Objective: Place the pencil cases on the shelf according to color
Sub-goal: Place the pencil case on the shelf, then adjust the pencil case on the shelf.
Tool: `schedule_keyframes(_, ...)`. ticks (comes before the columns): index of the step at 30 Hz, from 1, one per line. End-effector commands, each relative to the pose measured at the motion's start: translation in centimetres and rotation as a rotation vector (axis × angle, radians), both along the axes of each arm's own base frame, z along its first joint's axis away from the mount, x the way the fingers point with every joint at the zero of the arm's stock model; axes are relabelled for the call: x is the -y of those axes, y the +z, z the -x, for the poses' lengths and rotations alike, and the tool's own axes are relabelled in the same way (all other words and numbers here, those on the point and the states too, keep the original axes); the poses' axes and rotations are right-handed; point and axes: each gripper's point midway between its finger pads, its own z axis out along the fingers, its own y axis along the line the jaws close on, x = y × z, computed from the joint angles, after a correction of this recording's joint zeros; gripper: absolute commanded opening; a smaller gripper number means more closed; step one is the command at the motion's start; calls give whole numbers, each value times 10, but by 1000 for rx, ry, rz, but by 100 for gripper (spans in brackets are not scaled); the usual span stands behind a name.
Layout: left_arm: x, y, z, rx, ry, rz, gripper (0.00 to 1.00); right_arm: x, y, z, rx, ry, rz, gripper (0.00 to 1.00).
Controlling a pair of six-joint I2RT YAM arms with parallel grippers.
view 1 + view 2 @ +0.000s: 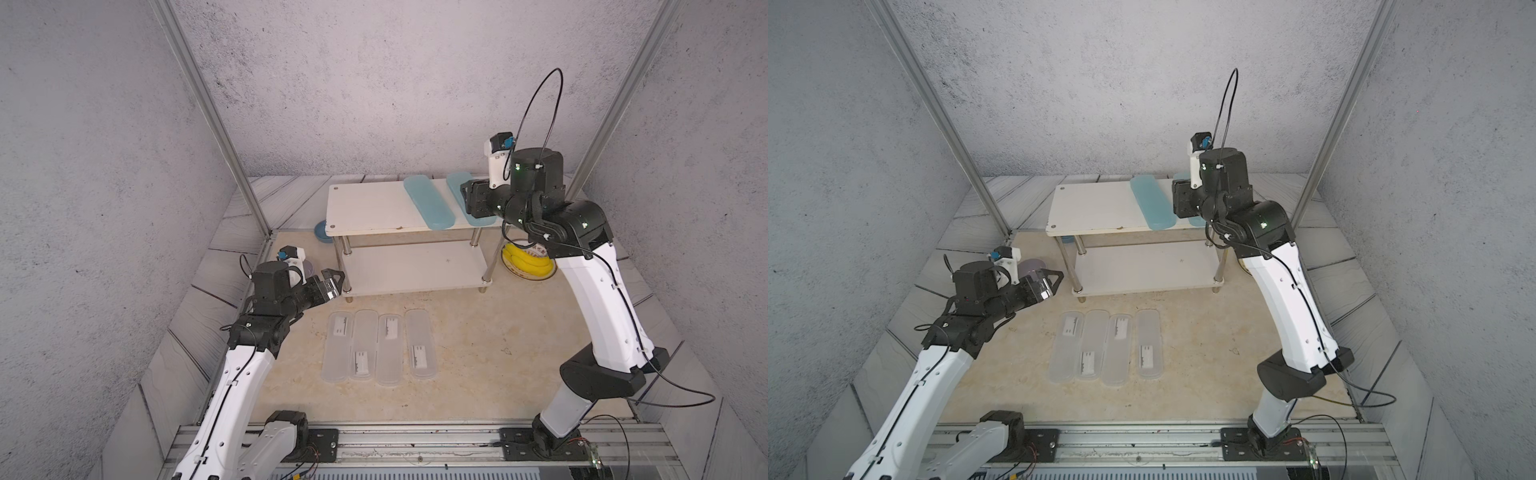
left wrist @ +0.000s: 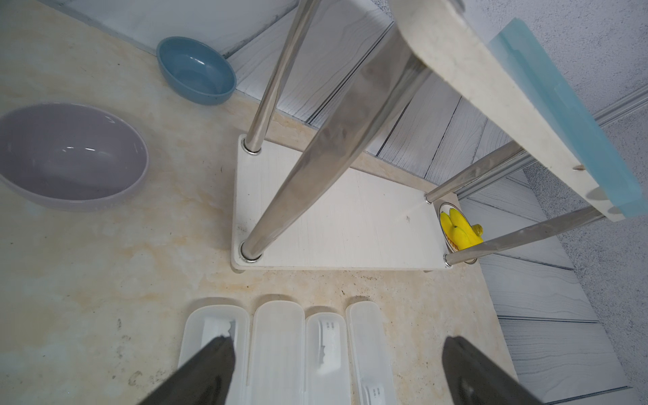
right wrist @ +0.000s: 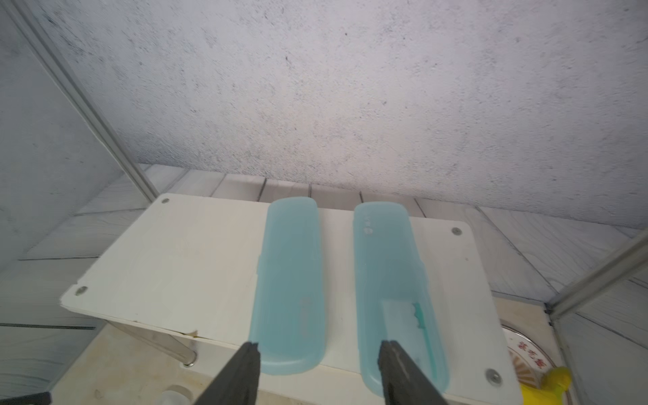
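Plainly apart, empty: right gripper (image 3: 318, 348) fingers (image 3: 242, 375).

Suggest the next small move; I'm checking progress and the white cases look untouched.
Probably lower the left gripper onto the nearest white case and close: its jaws stand open near that row, all four white ones lie on the table, the shelf's lower board is bare, and both blue cases rest on top.

Lab test cell: aluminium posts (image 1: 210, 112), grey panel walls (image 1: 374, 83), mounting rail (image 1: 415, 440).
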Motion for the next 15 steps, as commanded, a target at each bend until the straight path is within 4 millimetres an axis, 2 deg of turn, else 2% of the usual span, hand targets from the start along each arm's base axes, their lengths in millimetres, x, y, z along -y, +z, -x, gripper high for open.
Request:
schedule_keyframes(1, 3, -2, 5, 1, -24, -17, 99, 47, -32, -8, -124, -124, 6, 51)
schedule_keyframes(6, 3, -1, 8, 4, -30, -14, 98, 55, -50, -29, -174, -85, -53, 46)
schedule_keyframes(12, 5, -4, 13, -1, -45, -12, 99, 60, -67, -66, -199, -73, -112, 46)
schedule_keyframes(15, 5, -6, 16, -2, -46, -14, 99, 67, -75, -78, -197, -98, -110, 46)
